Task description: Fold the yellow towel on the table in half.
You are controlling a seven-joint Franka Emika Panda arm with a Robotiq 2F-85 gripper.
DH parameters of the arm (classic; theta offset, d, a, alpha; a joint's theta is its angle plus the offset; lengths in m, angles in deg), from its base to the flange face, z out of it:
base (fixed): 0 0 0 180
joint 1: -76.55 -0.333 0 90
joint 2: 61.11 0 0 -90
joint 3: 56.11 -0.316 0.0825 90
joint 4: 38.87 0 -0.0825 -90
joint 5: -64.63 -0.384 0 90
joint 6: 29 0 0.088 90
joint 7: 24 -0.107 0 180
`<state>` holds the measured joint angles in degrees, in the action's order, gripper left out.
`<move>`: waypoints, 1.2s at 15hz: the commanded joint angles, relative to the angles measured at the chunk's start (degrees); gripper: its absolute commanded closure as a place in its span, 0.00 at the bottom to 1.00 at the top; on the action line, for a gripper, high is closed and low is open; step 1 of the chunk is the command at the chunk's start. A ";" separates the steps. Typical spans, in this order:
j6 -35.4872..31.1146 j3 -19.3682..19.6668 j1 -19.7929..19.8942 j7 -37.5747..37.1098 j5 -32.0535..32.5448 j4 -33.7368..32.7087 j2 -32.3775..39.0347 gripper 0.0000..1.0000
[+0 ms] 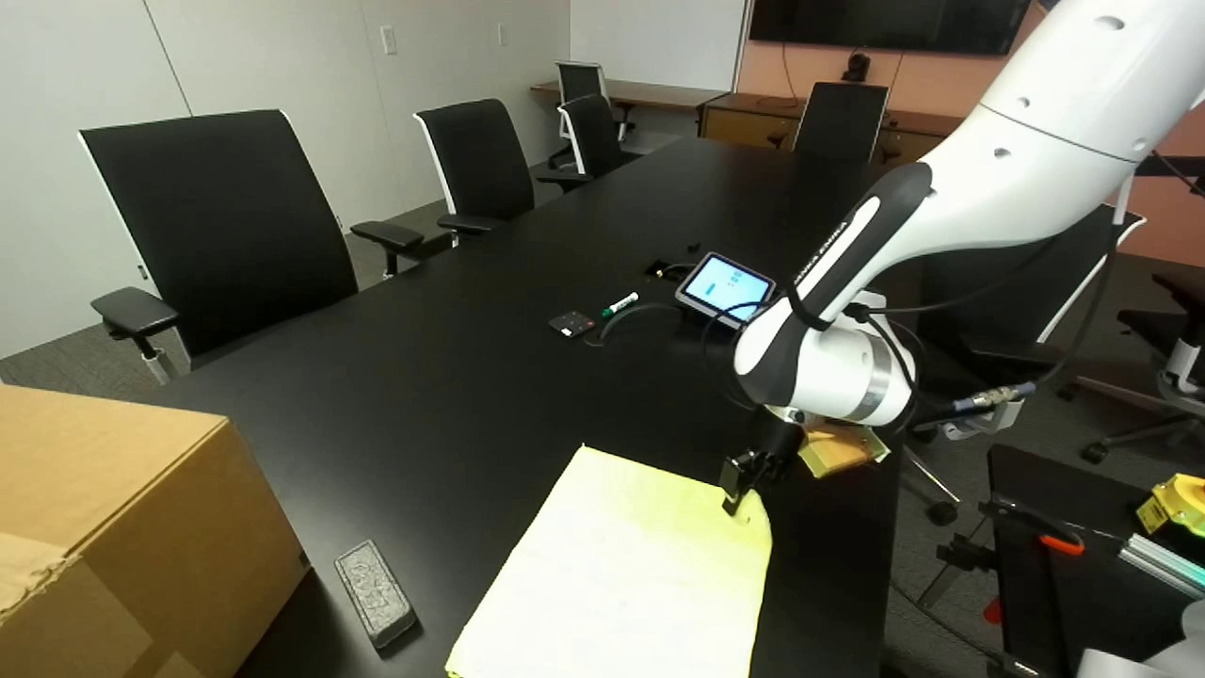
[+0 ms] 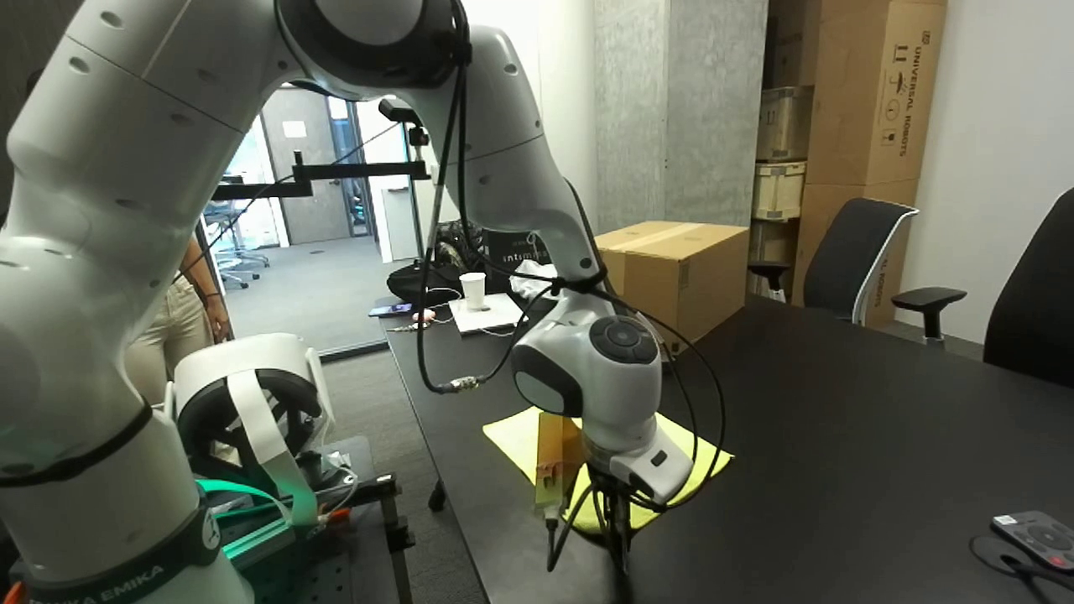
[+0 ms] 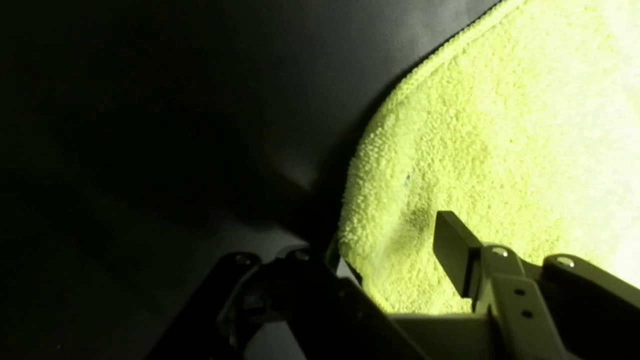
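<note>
The yellow towel (image 1: 621, 574) lies spread out on the glossy black table (image 1: 452, 414). It also shows partly behind the arm in an exterior view (image 2: 513, 438). My gripper (image 1: 737, 490) points down at the towel's far right corner, which is slightly raised and curled. In the wrist view the gripper (image 3: 392, 252) has its fingers apart. The towel (image 3: 480, 160) has its rounded, curled edge between them. The right finger is over the towel's upper side. The left finger is dark and sits at the towel's edge; its tip is partly hidden by the cloth.
A cardboard box (image 1: 141, 537) and a dark grey block (image 1: 375, 591) stand beside the towel. A lit tablet (image 1: 725, 287), a green marker (image 1: 621, 304) and a small black device (image 1: 571, 324) lie farther along the table. Cables hang from the arm. Black chairs (image 1: 221, 212) ring the table.
</note>
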<state>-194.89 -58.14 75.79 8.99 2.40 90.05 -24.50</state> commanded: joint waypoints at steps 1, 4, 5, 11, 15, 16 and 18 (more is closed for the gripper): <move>2.40 1.24 -1.17 -2.22 2.80 0.07 -0.43 0.76; 2.85 1.11 -1.21 -2.21 3.32 0.30 -0.86 0.94; 2.93 1.02 -1.24 -2.26 3.28 0.33 -0.94 0.96; 5.33 0.30 -0.11 0.07 2.52 3.34 -4.53 0.98; 5.68 0.87 0.21 1.55 2.55 7.28 -8.38 0.99; 5.06 1.38 0.09 1.63 2.90 8.36 -9.33 0.99; 4.38 2.35 -0.29 1.65 3.62 9.94 -10.59 0.98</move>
<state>-190.10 -56.96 75.64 9.81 4.61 95.93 -30.74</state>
